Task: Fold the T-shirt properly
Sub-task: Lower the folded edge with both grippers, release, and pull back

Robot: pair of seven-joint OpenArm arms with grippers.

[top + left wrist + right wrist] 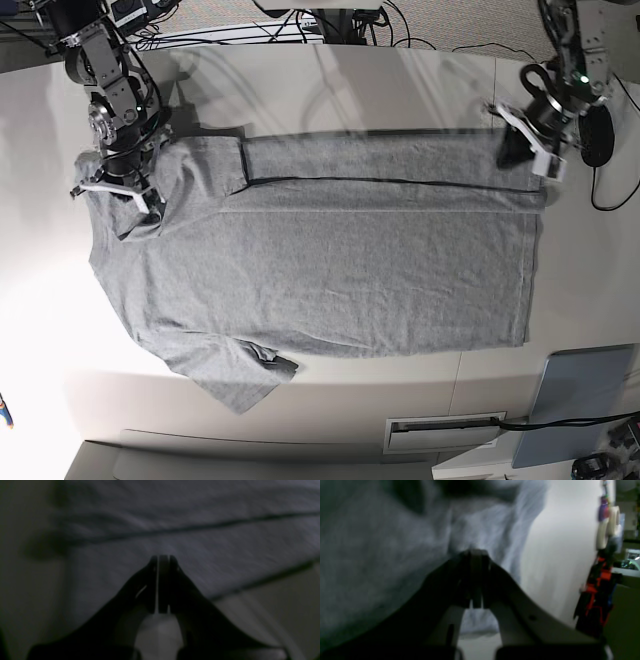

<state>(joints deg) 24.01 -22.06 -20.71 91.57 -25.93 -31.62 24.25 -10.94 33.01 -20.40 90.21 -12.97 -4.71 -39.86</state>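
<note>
Both my grippers, left [162, 557] and right [476, 552], are pinching together over the T-shirt [330, 270], around 2 and 10 o'clock, readying a fold.

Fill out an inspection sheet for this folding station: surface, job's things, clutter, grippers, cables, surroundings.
Surface: pale table, bare around the cloth.
Job's things: grey T-shirt spread flat, plain side up; its far long edge is folded over into a band; one sleeve sticks out at the near edge.
Clutter: grey flat panel at the near corner.
Grippers: left gripper shut, over the shirt's hem corner, hold on the cloth unclear; right gripper shut, at the bunched shoulder end, hold unclear.
Cables: black leads along the far edge; one cable by the panel.
Surroundings: red and black gear beyond the table.
</note>
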